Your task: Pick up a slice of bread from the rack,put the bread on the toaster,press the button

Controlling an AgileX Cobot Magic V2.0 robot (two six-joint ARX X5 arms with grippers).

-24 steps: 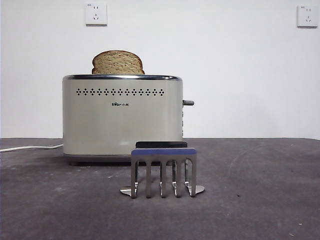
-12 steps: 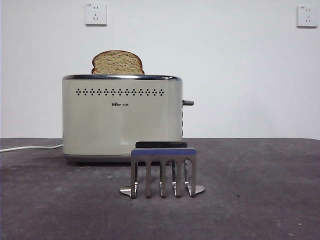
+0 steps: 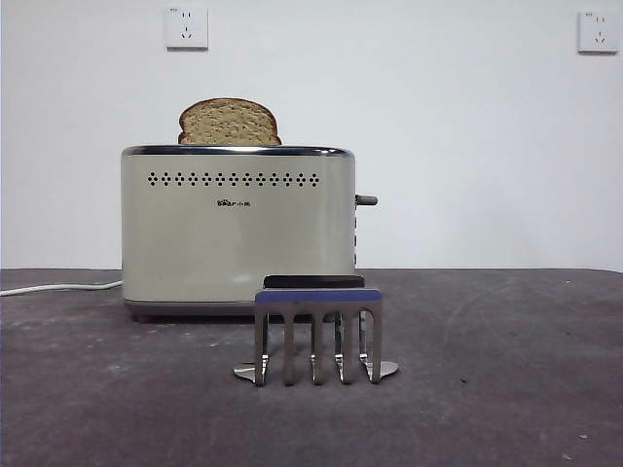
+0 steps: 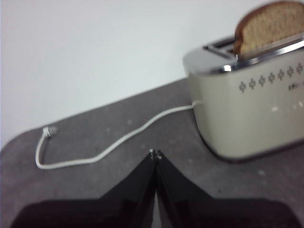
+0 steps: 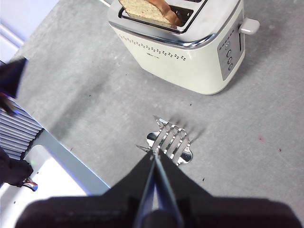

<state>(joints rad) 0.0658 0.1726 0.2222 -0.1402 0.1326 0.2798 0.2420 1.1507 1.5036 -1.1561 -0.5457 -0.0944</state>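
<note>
Sitting domed-top-up in the toaster slot, slice of bread is placed, rack empty; button is looking unpressed, left gripper and right gripper both closed, empty-handed.

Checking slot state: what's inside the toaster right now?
The slice of bread stands in one slot of the toaster, domed top poking above the chrome rim. Its lower part is hidden inside. The other slot looks empty.

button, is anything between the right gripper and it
Nothing visible does. The right gripper hangs shut above the rack; bare table lies between there and the toaster's end, where the button sticks out free.
</note>
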